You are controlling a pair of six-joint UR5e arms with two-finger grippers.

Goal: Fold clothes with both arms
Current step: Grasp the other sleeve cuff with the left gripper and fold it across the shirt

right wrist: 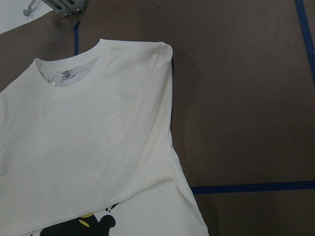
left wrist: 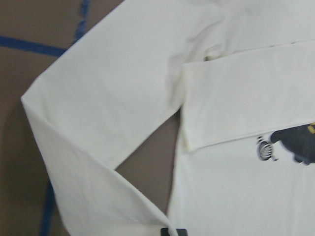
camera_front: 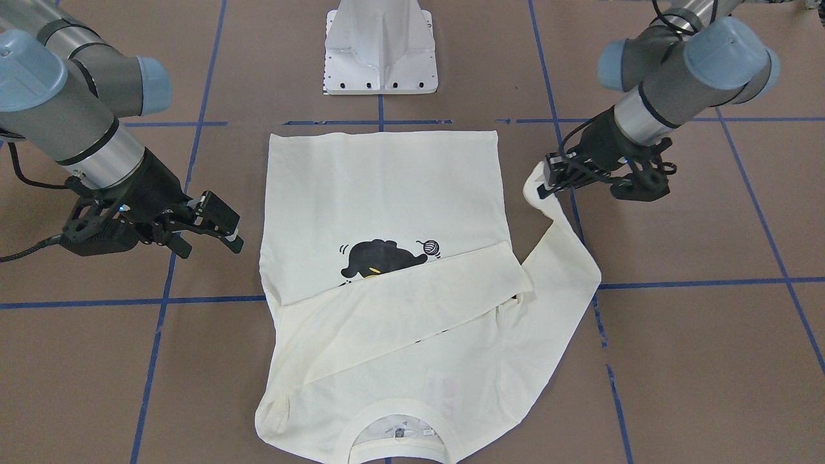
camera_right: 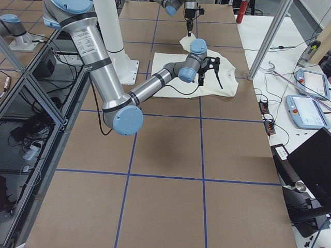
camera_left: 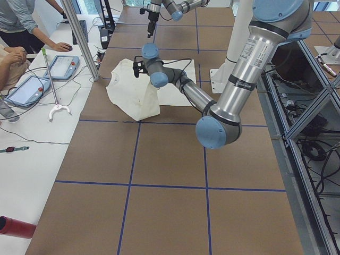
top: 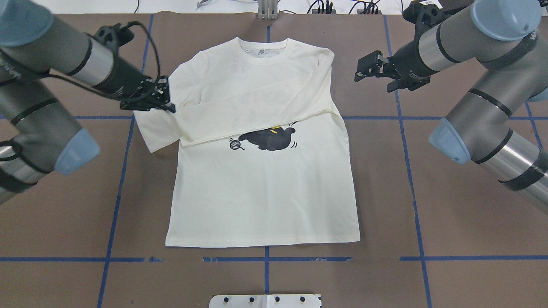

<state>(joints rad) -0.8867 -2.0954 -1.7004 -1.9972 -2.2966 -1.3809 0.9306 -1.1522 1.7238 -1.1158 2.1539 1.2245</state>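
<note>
The cream long-sleeved shirt (top: 261, 192) lies flat and face up, its ribbed neck (top: 265, 47) away from me. One sleeve (camera_front: 412, 296) is folded across the chest; it hides the lettering and part of the black cat print (camera_front: 380, 258). My left gripper (camera_front: 546, 182) is shut on the cuff of the other sleeve (camera_front: 561, 270) and holds it lifted beside the shirt; it also shows in the overhead view (top: 165, 103). My right gripper (camera_front: 209, 241) is open and empty and hovers off the shirt's opposite edge (top: 374, 81).
The white pedestal base (camera_front: 380, 51) stands at my edge of the brown table, which is marked with blue tape lines (top: 406, 149). In the exterior left view, operators (camera_left: 21, 26) and tablets (camera_left: 26, 90) are at a side table.
</note>
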